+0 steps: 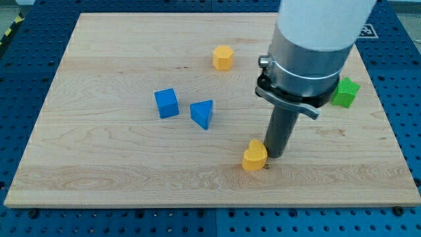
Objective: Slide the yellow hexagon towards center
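The yellow hexagon [223,58] lies near the view's top of the counter [99,158], well apart from my tip [275,155]. My tip stands lower, touching the right side of a yellow heart block [254,156]. This end effector is a bare rod and grasps nothing. A blue cube [166,103], a blue triangle [202,114] and a green block [344,91] lie elsewhere.

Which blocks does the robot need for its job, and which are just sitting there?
For the job:
yellow hexagon block, near the view's top
my tip, far from it, beside the yellow heart-shaped block

Just lying about:
yellow heart-shaped block
blue cube
blue triangular block
green block
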Motion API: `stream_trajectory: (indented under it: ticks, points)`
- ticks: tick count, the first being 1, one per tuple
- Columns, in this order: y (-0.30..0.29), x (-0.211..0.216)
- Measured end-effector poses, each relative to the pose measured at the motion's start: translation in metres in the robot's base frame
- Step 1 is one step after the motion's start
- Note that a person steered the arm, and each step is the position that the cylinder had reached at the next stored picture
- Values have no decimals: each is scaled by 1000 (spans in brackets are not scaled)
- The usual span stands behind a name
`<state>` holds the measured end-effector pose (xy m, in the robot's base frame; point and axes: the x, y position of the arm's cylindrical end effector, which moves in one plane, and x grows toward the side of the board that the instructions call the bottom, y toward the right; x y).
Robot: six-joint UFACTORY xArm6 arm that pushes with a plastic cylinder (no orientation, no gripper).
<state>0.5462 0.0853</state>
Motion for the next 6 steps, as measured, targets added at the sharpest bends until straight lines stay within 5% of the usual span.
stream_trajectory:
  ticks: [2, 4, 6]
  points:
    - [-31, -23]
    - [-40, 3]
    - [-39, -75]
